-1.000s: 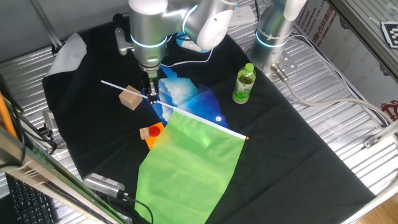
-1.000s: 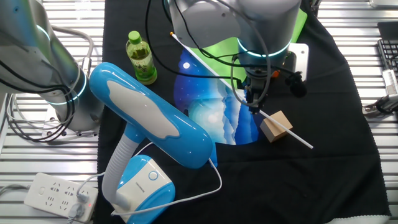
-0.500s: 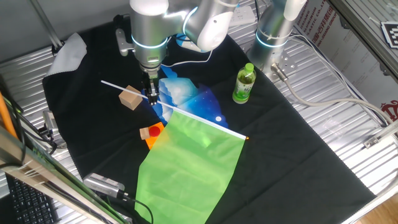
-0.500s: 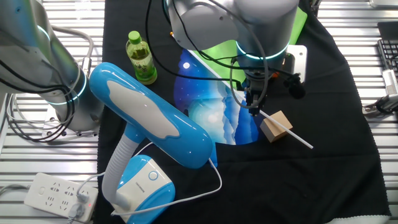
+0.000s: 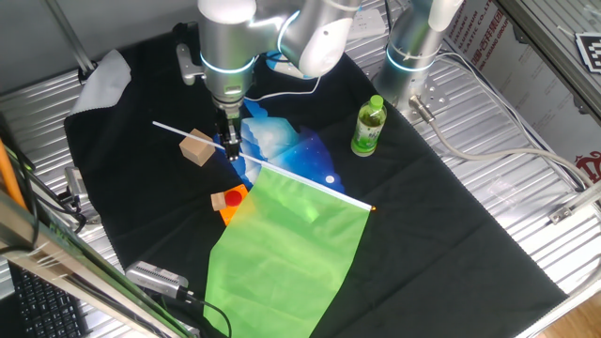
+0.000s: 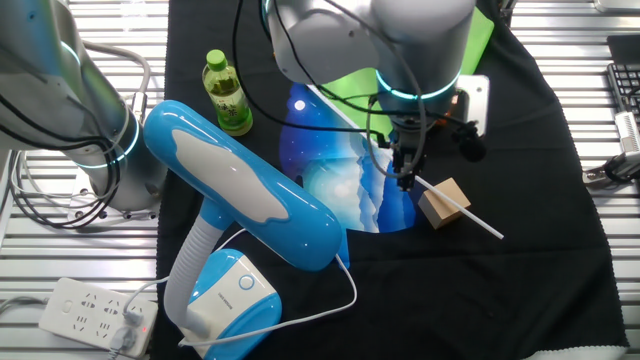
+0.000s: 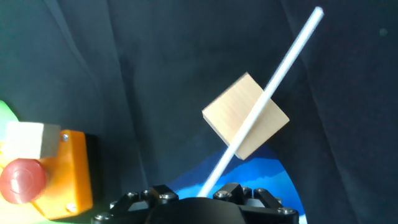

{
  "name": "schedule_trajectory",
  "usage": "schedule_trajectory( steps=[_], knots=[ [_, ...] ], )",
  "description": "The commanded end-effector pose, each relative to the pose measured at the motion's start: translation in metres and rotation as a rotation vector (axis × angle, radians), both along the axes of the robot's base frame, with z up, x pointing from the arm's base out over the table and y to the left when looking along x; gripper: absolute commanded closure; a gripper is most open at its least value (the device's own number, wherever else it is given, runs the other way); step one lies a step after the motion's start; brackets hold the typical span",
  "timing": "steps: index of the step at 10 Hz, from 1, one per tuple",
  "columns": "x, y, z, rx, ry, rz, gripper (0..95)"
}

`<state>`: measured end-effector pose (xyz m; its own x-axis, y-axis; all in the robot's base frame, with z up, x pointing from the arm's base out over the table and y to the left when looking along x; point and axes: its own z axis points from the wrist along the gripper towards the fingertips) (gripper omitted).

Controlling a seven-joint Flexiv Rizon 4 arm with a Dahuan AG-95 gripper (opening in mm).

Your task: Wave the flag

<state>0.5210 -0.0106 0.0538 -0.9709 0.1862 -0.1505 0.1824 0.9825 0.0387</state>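
On the black cloth (image 5: 441, 235) that covers the desk (image 5: 526, 188), you have the flag (image 5: 286, 249) lying flat — its light-green sheet spreads toward the near edge in one fixed view. Its white stick (image 5: 183, 131) runs as one long diagonal from a bare tip at the upper left of that view, past the sheet's top edge, to an end at about mid-right. From the other fixed view the stick's bare end (image 6: 470, 213) points to the lower right.

Your end effector (image 5: 231, 150) stands upright over the stick, just beside the sheet's corner, fingers open. In the hand view the stick (image 7: 267, 99) rises from between the fingers and slants to the upper right, crossing over a wooden block (image 7: 239, 112).

Beneath the stick's middle lies a blue and white cloth (image 6: 340, 180). An orange box with a red button (image 7: 40, 171) sits by the sheet's corner, and a green bottle (image 5: 368, 127) stands well apart, beyond the stick's far end.
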Motion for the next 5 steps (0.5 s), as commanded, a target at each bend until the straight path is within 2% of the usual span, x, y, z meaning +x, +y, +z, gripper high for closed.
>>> schedule_trajectory(
  steps=[1, 5],
  knots=[
    [-0.0016, -0.0008, -0.0024, -0.002, -0.001, 0.001, 38.0],
    [-0.0026, -0.0036, -0.0068, -0.004, -0.001, 0.006, 38.0]
  ],
)
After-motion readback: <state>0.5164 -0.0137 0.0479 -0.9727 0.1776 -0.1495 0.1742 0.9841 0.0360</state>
